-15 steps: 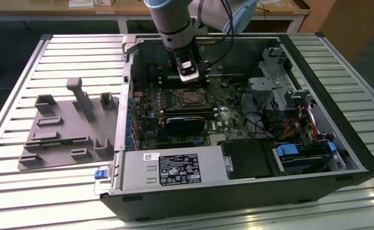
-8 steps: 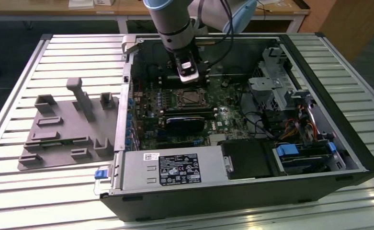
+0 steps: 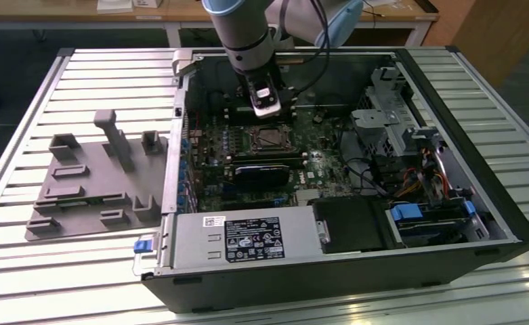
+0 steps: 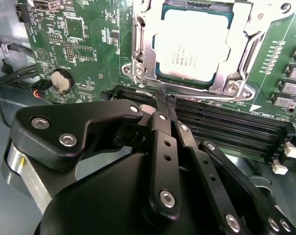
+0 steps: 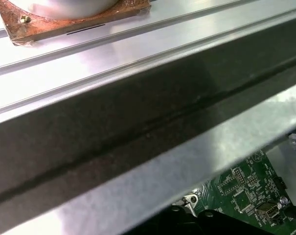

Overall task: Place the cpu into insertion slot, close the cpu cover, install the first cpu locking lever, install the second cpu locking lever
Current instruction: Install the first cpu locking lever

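cpu (image 4: 187, 46) beneath cpu cover (image 4: 238, 73), gripper (image 4: 165, 99) near

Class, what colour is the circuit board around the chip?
The circuit board is green, clearest in the second wrist view.

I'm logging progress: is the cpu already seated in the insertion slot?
Yes, in the second wrist view the cpu lies flat inside the insertion slot, framed by the silver cpu cover.

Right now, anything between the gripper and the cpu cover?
Nothing visible. In the second wrist view the gripper sits over the long black slots, right beside the cpu cover. The cover already lies around the seated cpu.
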